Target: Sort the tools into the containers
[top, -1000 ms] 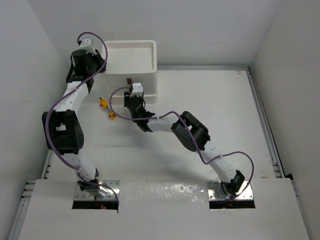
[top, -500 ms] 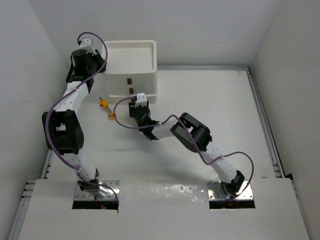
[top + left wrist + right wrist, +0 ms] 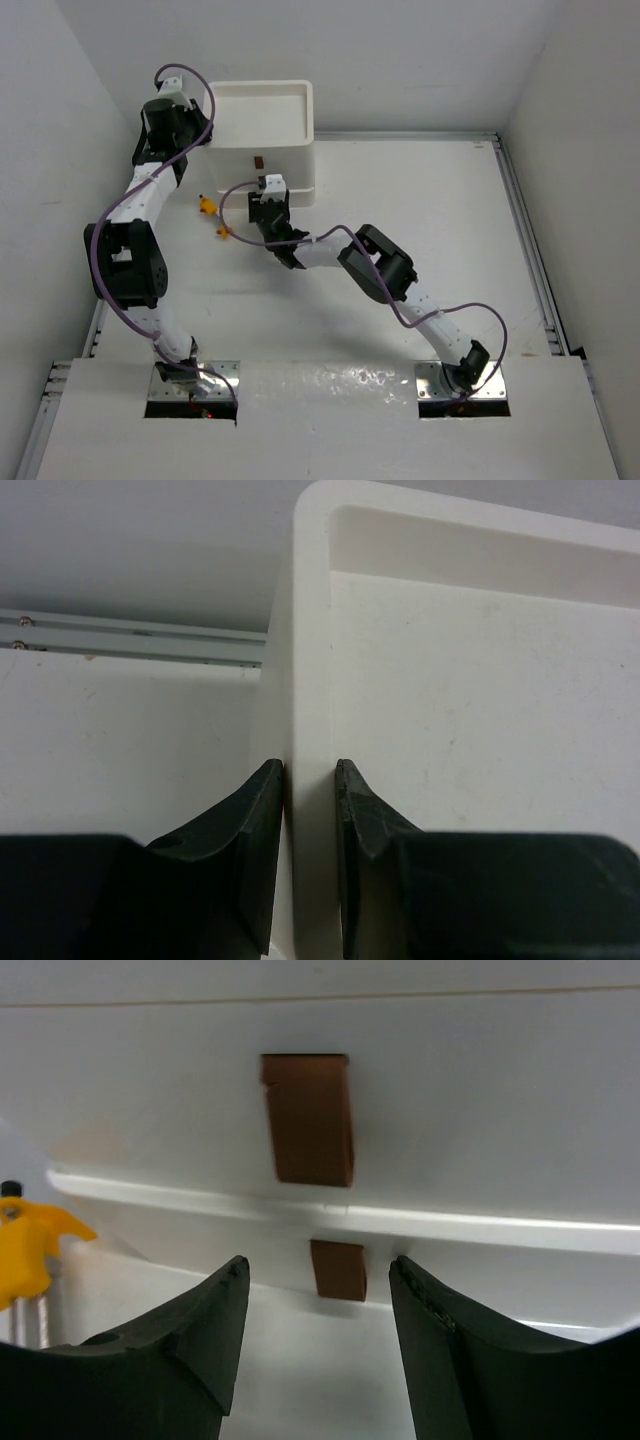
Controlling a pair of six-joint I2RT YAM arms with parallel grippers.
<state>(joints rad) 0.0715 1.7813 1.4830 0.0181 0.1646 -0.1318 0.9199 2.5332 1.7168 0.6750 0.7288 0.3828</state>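
R hand back at white drawer unit w/ brown handles

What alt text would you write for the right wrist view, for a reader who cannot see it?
The right claw stands open facing the white drawer unit, with the lower brown handle seen between its dark fingers and the upper brown handle above. A yellow tool shows at the left edge.

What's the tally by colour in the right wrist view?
brown drawer handles: 2
yellow tool: 1
white drawer unit: 1
black fingers: 2
total: 6
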